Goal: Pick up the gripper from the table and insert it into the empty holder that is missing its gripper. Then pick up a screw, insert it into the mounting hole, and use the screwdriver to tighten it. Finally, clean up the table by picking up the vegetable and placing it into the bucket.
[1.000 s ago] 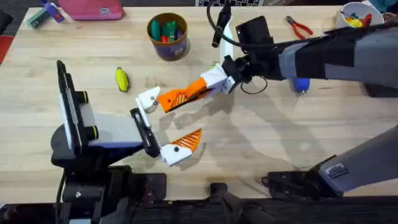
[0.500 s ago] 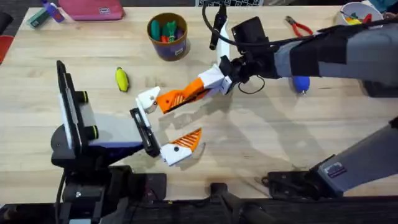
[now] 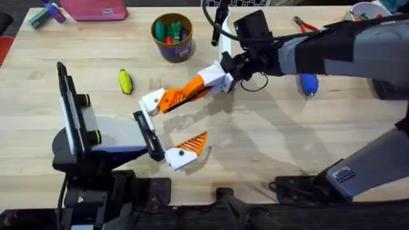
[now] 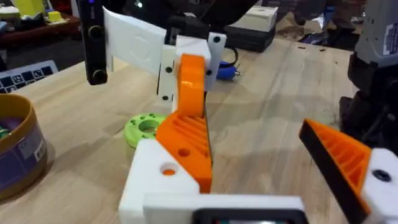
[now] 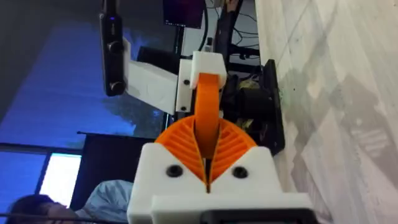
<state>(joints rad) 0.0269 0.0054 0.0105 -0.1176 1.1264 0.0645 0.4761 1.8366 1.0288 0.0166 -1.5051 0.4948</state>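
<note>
Right gripper [image 3: 174,100] reaches in from the right edge to mid-table. Its two orange fingers [image 5: 180,142] are pressed together, holding nothing.
- The fingers' far end meets the empty holder [image 3: 153,101], the white blocky base on the left arm. From the left wrist the fingers lie against the holder's [image 4: 155,180] face.

Left gripper [image 3: 171,126] is spread wide. One side is the white holder, the other an orange-tipped finger [image 3: 190,148], well apart from it. Bare table lies in the gap between them.

Around the pinched fingers:
- The vegetable [image 3: 125,82] lies just beyond the holder, on the side away from the right arm. It touches nothing.
- The bucket [image 3: 172,36] stands past the fingertips toward the far table edge, upright, with coloured items inside. A clear strip of wood separates it from the right fingers.
- A lime-green disc [image 4: 146,127] lies flat beside the right fingers and holder, close to them.
- The screwdriver [image 3: 308,83] is well behind the right fingers, partly under that arm's forearm.
- Red-handled pliers [image 3: 308,27] lie near the far right edge.

Open wood stretches on the near side of the right fingers, toward the arm bases.
</note>
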